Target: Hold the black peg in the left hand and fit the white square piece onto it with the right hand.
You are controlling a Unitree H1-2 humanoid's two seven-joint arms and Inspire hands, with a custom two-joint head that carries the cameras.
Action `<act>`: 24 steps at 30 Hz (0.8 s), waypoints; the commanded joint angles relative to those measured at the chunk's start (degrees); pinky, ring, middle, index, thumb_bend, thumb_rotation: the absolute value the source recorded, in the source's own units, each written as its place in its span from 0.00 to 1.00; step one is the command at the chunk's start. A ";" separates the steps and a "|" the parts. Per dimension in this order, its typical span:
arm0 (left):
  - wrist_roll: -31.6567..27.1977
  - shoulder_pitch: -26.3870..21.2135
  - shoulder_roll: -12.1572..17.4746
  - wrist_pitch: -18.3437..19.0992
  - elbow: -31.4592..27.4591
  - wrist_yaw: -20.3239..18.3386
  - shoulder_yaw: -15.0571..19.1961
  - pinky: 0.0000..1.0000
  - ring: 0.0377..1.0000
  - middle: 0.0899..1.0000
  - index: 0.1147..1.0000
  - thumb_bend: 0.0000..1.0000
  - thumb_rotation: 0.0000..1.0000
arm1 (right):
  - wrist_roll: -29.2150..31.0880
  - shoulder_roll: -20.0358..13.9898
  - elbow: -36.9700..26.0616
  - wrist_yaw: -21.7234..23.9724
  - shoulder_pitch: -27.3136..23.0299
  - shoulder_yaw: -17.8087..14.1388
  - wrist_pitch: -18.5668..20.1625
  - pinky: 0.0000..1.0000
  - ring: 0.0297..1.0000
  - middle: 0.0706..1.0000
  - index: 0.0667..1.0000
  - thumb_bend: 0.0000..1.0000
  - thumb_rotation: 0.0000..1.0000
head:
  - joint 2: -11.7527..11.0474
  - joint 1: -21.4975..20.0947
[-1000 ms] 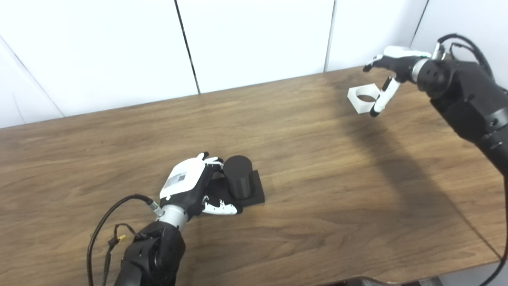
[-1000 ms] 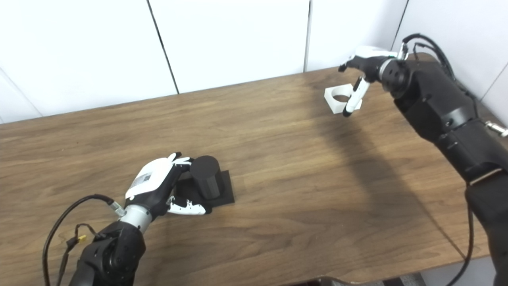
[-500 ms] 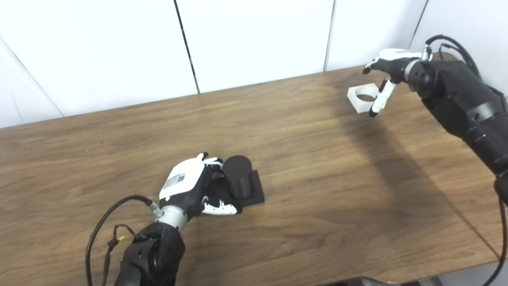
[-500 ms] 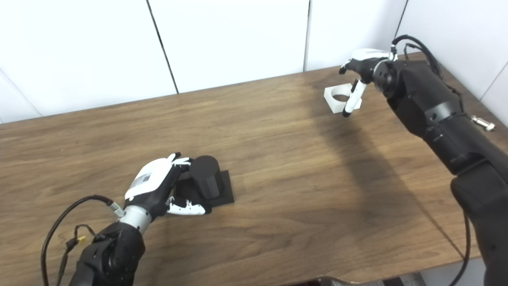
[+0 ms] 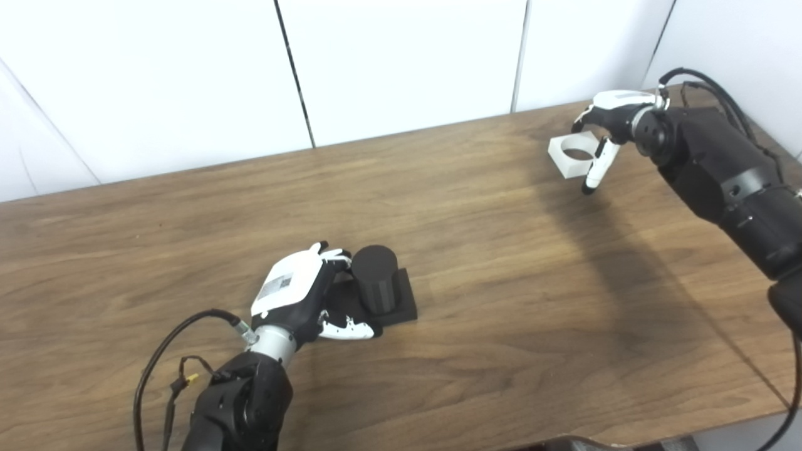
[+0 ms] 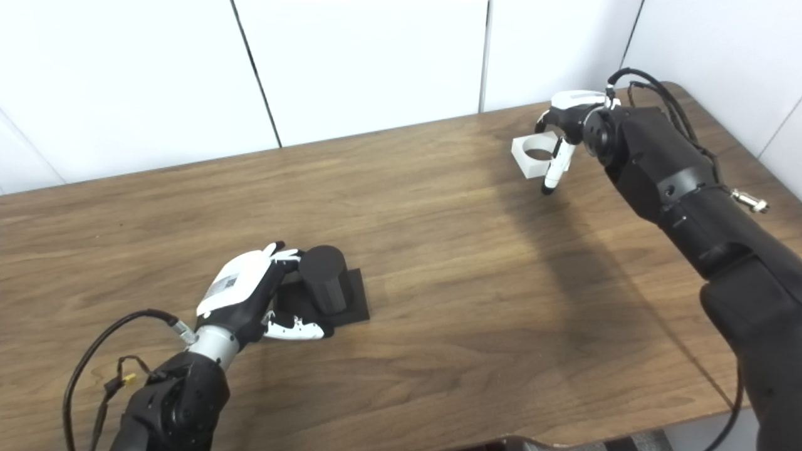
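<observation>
A: At the far right corner of the table (image 5: pixel 476 207), right hand (image 5: pixel 609 119) has dropped lower over the white square piece (image 5: pixel 571 156) in the last 1 s. Fingers spread, thumb down its near edge, nothing gripped yet.

B: Piece moved?

A: No, same spot on the wood. Looks like pre-grasp.

B: Left side?

A: Left hand (image 5: pixel 299 293) unchanged, wrapped round the black peg (image 5: pixel 374 278) at its base, mid-table near edge. 2 parts well apart.

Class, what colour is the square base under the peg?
Black, matching the peg; the base shows best in the left eye view.
</observation>
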 commanded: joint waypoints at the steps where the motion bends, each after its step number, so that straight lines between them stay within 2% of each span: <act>1: 2.24 1.72 1.67 2.04 1.12 -1.98 -0.22 1.00 1.00 0.88 0.42 0.51 0.06 | -0.51 -1.07 -0.94 -1.57 -2.30 -0.92 -0.91 1.00 1.00 0.98 0.81 0.91 0.21 | 0.07 0.06; 8: 2.28 1.83 1.49 2.24 0.89 -1.97 -0.16 1.00 1.00 0.88 0.42 0.51 0.06 | -2.54 -1.48 -0.10 -2.32 -2.13 0.85 -2.55 0.99 0.99 0.92 0.68 0.86 0.21 | 0.31 -0.01; 13: 2.59 1.93 1.53 2.46 0.45 -2.71 -0.07 1.00 1.00 0.88 0.43 0.51 0.06 | -2.78 -1.61 -0.36 -2.30 -1.48 0.69 -4.09 0.95 0.97 0.89 0.59 0.84 0.17 | 0.32 0.05; 14: 2.68 1.92 1.54 2.46 0.38 -2.72 -0.10 1.00 1.00 0.88 0.43 0.51 0.06 | -2.65 -1.62 -0.49 -2.29 -1.32 0.53 -4.21 0.94 0.97 0.89 0.53 0.68 0.16 | 0.32 0.03; 15: 2.68 1.91 1.53 2.45 0.35 -2.68 -0.11 1.00 1.00 0.88 0.43 0.51 0.06 | -2.51 -1.62 -0.48 -2.38 -1.20 0.38 -4.41 0.94 0.96 0.88 0.48 0.59 0.15 | 0.31 0.12; 16: 2.76 1.87 1.52 2.46 0.34 -2.72 -0.14 1.00 1.00 0.88 0.42 0.51 0.06 | -2.30 -1.59 -0.40 -2.62 -1.06 0.15 -4.65 0.93 0.96 0.87 0.47 0.55 0.15 | 0.34 0.16; 24: 3.01 1.77 0.97 2.46 0.61 -2.25 -0.21 1.00 1.00 0.88 0.42 0.51 0.06 | -1.60 -1.42 -0.85 -5.02 0.48 -1.61 -6.94 0.86 0.91 0.81 0.45 0.52 0.13 | 0.26 0.24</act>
